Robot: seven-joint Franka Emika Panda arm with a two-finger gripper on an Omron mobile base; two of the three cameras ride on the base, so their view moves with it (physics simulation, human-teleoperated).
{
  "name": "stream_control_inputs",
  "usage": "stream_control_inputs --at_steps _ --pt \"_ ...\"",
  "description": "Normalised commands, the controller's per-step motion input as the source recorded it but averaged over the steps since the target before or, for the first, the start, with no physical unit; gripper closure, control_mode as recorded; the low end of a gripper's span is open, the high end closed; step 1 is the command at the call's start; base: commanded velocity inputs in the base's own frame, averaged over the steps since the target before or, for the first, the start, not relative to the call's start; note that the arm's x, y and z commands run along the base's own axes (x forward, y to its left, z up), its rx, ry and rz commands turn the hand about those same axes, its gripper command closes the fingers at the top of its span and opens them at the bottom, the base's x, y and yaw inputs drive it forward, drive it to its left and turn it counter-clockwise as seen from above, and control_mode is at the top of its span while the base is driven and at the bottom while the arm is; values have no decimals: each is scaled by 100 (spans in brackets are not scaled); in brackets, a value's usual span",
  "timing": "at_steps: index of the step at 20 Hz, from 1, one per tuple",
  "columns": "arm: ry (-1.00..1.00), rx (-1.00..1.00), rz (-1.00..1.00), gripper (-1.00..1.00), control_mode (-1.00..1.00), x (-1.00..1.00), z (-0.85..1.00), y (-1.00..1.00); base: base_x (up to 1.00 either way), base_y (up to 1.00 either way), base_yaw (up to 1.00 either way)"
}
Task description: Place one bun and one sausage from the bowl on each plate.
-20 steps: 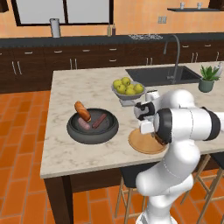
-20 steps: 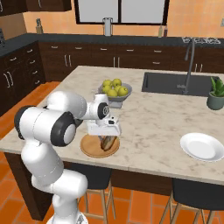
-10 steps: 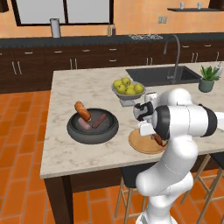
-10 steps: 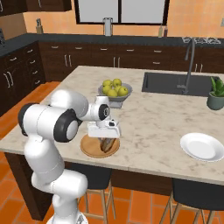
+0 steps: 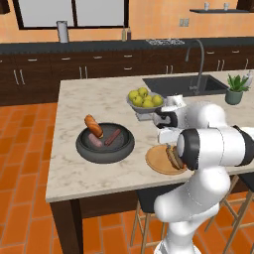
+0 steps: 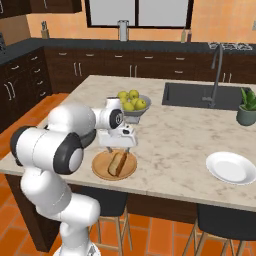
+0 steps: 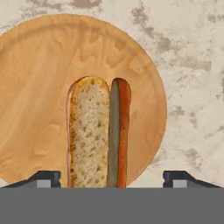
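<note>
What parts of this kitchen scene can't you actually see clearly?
- Wooden plate: in the left base view the arm covers its right part and most of the bun.
- Bun's near end: hand view, cut off by the bottom edge.
- Black bowl: right base view, mostly behind the arm.

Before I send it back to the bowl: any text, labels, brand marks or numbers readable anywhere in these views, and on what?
None: no words, numbers or signs can be read in these pictures.
The wooden plate, the bun on it, the dark bowl, the white plate and the fruit bowl all look unmarked.
The gripper housing and the white arm show no legible marking.
</note>
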Motion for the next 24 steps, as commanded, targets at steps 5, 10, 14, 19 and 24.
stream_control_inputs --at_steps 5,10,14,19,24 --pt "-35 13 0 -100 -100 0 90 86 0 0 0" --pt "-31 4 -11 -100 -100 6 84 100 0 0 0" --pt "-8 -3 -15 -100 -100 26 44 100 0 0 0" --pt "2 3 -16 -100 -100 83 0 100 0 0 0" --pt "17 10 -30 -100 -100 81 -3 97 0 0 0"
